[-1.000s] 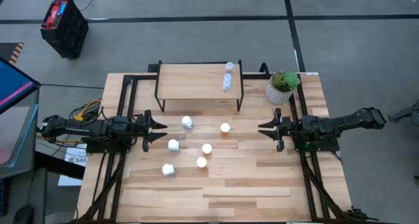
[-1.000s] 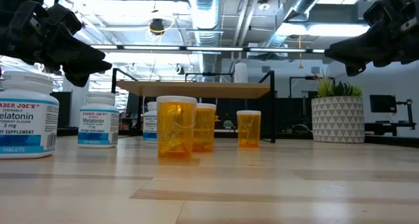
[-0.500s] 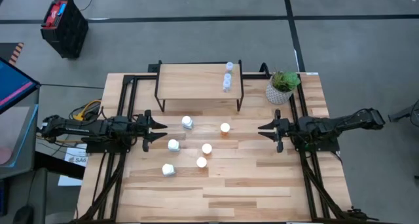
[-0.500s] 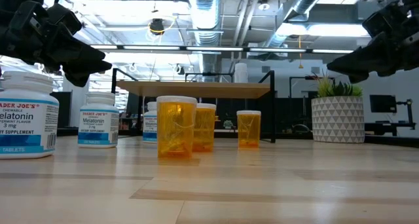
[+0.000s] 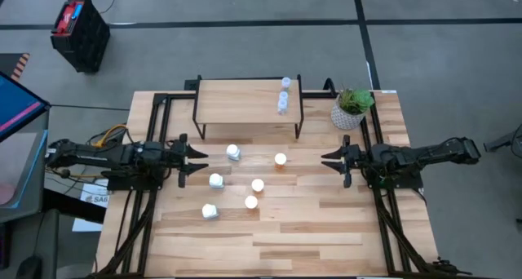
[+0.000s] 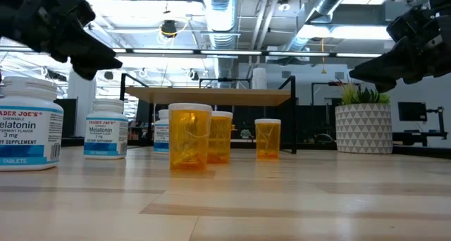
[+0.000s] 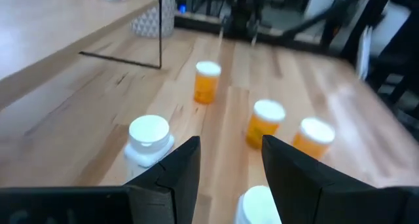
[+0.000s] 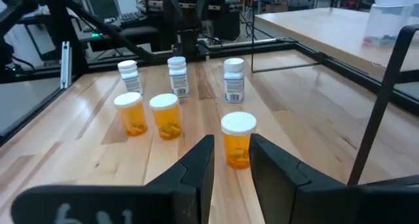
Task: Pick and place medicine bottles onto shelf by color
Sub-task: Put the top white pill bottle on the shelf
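Three white bottles (image 5: 216,180) and three orange bottles (image 5: 258,184) stand on their bases on the tabletop in front of the shelf (image 5: 245,99). Three clear pale-blue bottles (image 5: 283,95) stand in a row on the shelf top near its right end. My left gripper (image 5: 197,161) hovers open above the table's left side, pointing at the white bottles (image 7: 149,142). My right gripper (image 5: 329,161) hovers open on the right side, pointing at the nearest orange bottle (image 8: 237,139). Both are empty.
A potted green plant (image 5: 352,106) stands at the far right, beside the shelf. Black frame rails (image 5: 155,116) run along the table's left and right sides. About the nearest third of the tabletop (image 5: 285,238) is bare wood.
My left gripper has gone up a little, still open. My right gripper has edged toward the table's middle and dipped slightly. The bottles have not moved.
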You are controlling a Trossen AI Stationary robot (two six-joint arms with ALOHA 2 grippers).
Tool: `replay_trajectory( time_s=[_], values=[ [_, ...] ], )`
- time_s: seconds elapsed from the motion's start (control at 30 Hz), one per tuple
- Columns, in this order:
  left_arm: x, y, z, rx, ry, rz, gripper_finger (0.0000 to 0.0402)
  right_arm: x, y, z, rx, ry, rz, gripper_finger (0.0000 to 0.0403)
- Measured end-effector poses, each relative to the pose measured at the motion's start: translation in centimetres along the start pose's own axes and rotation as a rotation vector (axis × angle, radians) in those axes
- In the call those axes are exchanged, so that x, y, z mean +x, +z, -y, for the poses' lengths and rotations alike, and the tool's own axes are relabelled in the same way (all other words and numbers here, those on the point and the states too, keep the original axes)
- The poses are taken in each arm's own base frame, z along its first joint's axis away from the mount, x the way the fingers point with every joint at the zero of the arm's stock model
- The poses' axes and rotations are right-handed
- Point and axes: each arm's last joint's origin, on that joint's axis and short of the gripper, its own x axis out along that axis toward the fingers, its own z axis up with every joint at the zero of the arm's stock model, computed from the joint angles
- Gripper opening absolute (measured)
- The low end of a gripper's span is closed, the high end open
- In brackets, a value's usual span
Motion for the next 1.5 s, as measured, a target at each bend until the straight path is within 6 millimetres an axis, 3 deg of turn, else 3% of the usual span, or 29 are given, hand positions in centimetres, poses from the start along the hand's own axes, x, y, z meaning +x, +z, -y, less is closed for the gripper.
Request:
replay_trajectory(
  time_s=[0.37, 0.6, 0.77, 1.0, 1.23, 1.5],
  values=[
    [4.9, 5.3, 1.6, 0.309, 0.042, -0.217, 0.0157, 0.0, 0.0, 0.0, 0.001, 0.000, -0.001, 0.0120],
    [8.8, 8.1, 1.6, 0.435, 0.080, -0.417, 0.0215, 0.0, 0.0, 0.0, 0.003, 0.003, -0.003, 0.0120],
    [11.5, 8.0, 0.7, 0.529, 0.055, -0.541, 0.0243, 0.0, 0.0, 0.0, 0.002, 0.003, -0.003, 0.0120],
    [13.5, 7.1, -1.9, 0.505, 0.083, -0.665, 0.0245, 0.0, -0.1, 0.0, 0.001, 0.003, -0.003, 0.0120],
    [14.4, 7.3, -3.4, 0.506, 0.084, -0.691, 0.0245, 0.0, -0.1, 0.0, 0.000, 0.003, -0.003, 0.0120],
    [14.0, 6.9, -3.8, 0.518, 0.101, -0.756, 0.0245, 0.0, -0.1, 0.0, 0.000, 0.004, -0.003, 0.0120]
  ],
)
